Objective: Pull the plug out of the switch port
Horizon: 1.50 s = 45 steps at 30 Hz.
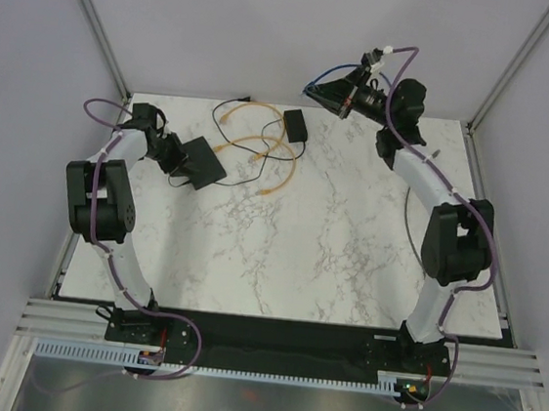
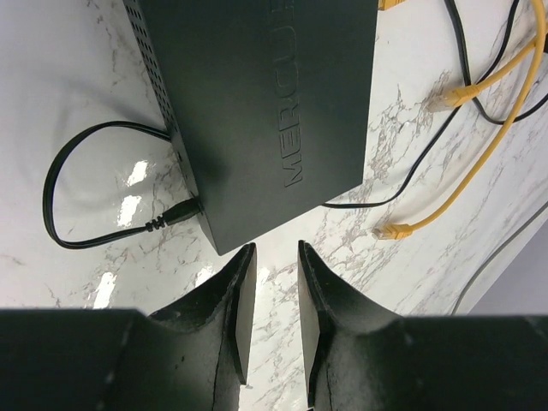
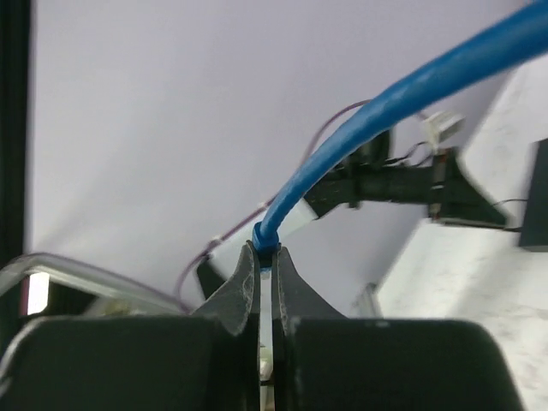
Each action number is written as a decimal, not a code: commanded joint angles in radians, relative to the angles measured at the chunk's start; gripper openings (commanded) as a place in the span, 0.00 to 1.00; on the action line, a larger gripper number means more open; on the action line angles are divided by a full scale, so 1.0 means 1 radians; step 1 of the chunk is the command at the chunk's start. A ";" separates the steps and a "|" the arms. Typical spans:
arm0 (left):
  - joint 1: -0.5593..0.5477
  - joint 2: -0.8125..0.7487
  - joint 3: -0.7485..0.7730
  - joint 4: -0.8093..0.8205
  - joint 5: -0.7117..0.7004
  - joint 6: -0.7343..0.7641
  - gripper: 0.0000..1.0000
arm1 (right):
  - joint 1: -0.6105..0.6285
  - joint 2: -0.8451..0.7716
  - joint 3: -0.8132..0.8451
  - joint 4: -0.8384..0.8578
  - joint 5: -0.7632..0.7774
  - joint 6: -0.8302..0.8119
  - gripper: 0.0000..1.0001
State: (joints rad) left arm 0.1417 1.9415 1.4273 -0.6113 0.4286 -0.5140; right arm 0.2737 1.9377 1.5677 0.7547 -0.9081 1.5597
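The flat matte-black switch box [image 1: 203, 162] lies at the table's left; in the left wrist view [image 2: 257, 111] it fills the top, and its port edge is out of sight. My left gripper [image 2: 274, 248] is open and empty, its tips just short of the box's near corner; it also shows in the top view [image 1: 174, 156]. My right gripper [image 1: 337, 102] is raised high at the back right, far from the box. In the right wrist view it [image 3: 267, 250] is shut on the plug end of a blue cable [image 3: 385, 94].
A thin black cord [image 2: 77, 188] is plugged into the box's side. Loose yellow cables [image 1: 252, 142] with free plugs [image 2: 394, 229] lie to the right of the box. A small black adapter block [image 1: 296, 124] sits behind them. Grey walls enclose the marble table [image 1: 330, 241].
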 commanded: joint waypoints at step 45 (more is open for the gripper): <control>-0.007 -0.111 -0.008 0.030 0.006 0.011 0.34 | -0.098 0.234 0.227 -1.054 0.615 -0.687 0.52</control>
State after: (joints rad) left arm 0.1379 1.8858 1.3918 -0.6098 0.4282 -0.5144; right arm 0.1196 2.1380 1.7027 -0.3519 -0.2752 0.9573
